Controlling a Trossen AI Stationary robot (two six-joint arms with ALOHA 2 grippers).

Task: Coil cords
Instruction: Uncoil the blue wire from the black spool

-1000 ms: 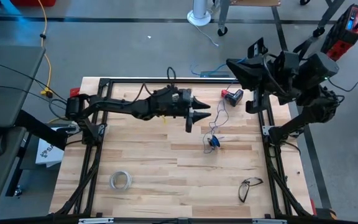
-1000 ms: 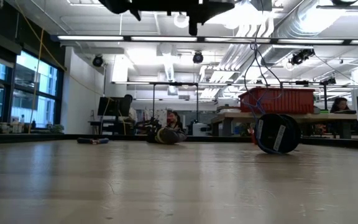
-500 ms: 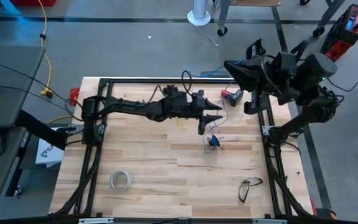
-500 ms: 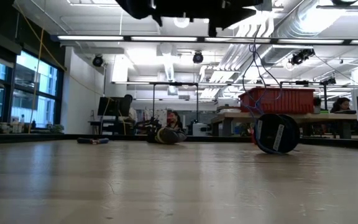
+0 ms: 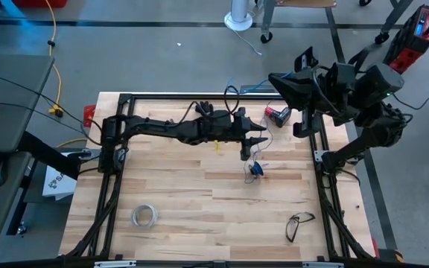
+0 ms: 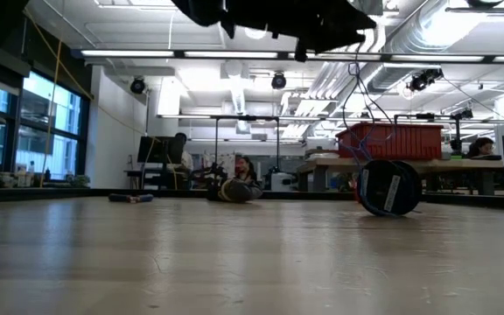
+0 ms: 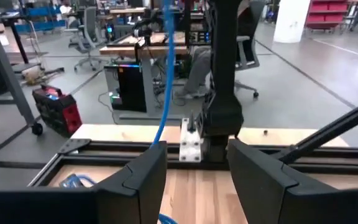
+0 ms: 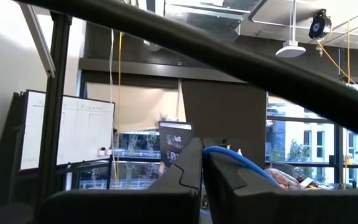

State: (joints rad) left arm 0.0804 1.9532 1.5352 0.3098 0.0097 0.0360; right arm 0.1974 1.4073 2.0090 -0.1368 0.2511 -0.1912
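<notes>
Spool (image 5: 256,170) stands on edge mid-table, wire (image 5: 258,151) rising toward spread left gripper (image 5: 250,143) directly above; right gripper (image 5: 304,93), pressed together, waits farther off at table edge.

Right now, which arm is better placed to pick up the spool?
Left, probably. Its gripper hangs with fingers open just above the spool and wire. The right gripper is shut, folded back at the table's edge.

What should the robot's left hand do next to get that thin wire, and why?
Probably lower a little. The left hand hovers open above the table, with the thin wire trailing just below it down to the small dark spool. The left hand grips nothing yet. The right hand is shut, parked off to the side.
</notes>
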